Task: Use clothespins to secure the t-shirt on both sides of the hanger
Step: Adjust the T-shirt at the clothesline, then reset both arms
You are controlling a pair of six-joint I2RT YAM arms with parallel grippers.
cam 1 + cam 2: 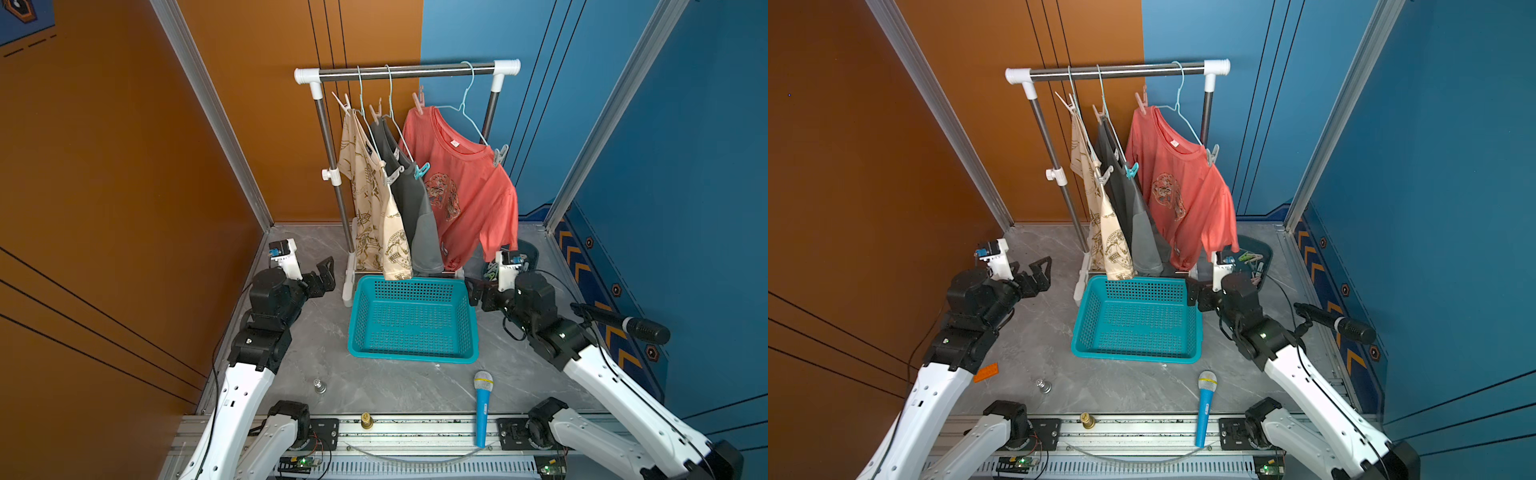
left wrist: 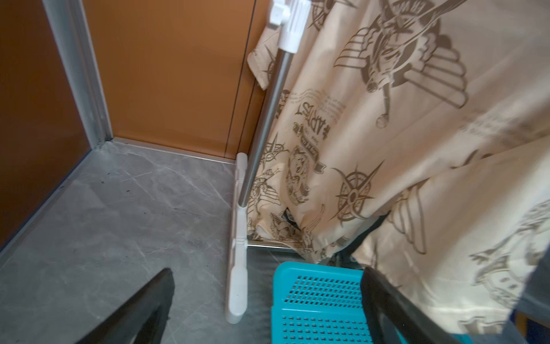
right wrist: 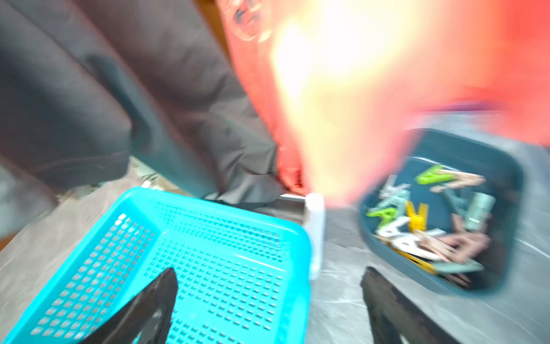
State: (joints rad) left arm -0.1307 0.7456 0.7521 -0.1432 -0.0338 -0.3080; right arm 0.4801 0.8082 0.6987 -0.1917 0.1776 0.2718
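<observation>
Three t-shirts hang on wire hangers on the rack: cream (image 1: 368, 183), grey (image 1: 409, 195) and coral (image 1: 461, 183). Each shirt has a clothespin on both shoulders; the coral one carries a pink clothespin (image 1: 419, 102) and a grey clothespin (image 1: 500, 154) on its light-blue hanger (image 1: 467, 108). Several loose clothespins (image 3: 428, 220) lie in a dark tray (image 3: 464, 143). My left gripper (image 1: 326, 276) (image 2: 268, 271) is open and empty, beside the rack's foot. My right gripper (image 1: 473, 293) (image 3: 269, 271) is open and empty, over the basket's far right corner, next to the tray.
A teal perforated basket (image 1: 411, 320) sits in front of the rack (image 1: 407, 70). A blue toy microphone (image 1: 483, 407), a metal weight (image 1: 319, 386), a brass weight (image 1: 365, 419) and an orange brick (image 1: 986, 372) lie near the front. A black microphone (image 1: 623, 324) juts in at the right.
</observation>
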